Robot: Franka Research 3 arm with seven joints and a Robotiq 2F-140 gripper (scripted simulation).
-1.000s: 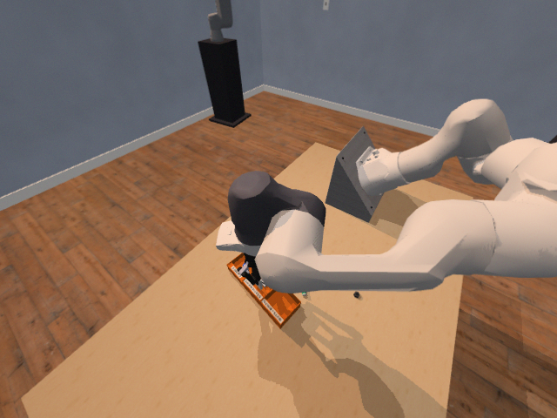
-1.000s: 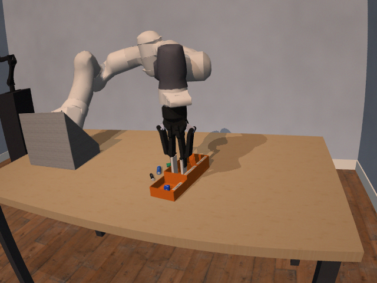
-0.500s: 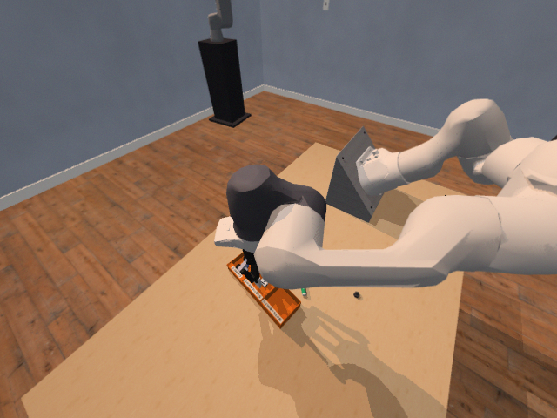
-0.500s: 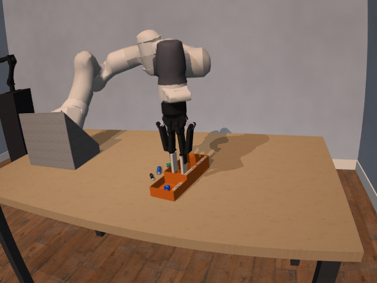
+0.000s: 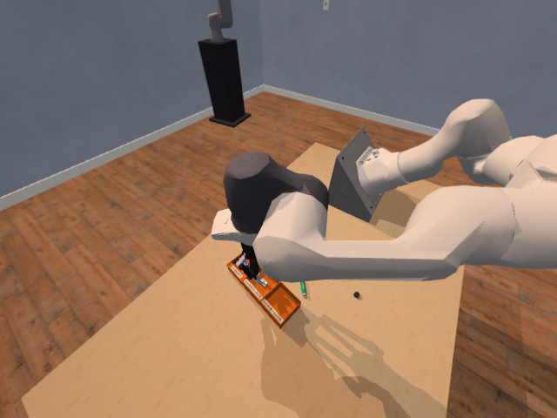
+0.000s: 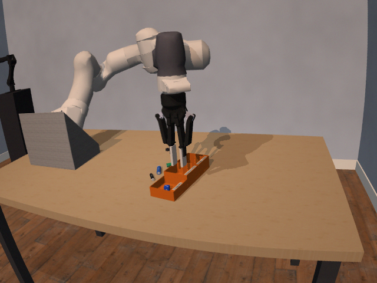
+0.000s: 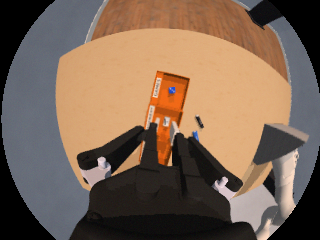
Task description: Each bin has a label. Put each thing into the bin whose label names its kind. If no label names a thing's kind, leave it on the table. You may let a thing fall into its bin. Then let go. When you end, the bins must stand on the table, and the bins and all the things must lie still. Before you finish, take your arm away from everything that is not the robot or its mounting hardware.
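Blue die (image 6: 166,187) (image 7: 172,90) in GAMES bin (image 5: 233,270) (image 6: 162,193) (image 7: 186,90) | black-and-white cylinder (image 6: 151,177) (image 7: 199,121) beside

pale wooden table (image 5: 179,360) (image 6: 258,197) (image 7: 110,65), orange bins (image 5: 281,325) (image 6: 191,179) (image 7: 186,92), blue cylinder (image 6: 158,170) (image 7: 195,135), green cylinder (image 5: 303,288) (image 6: 168,164), small dark things (image 5: 356,294) (image 6: 151,177) (image 7: 199,121)
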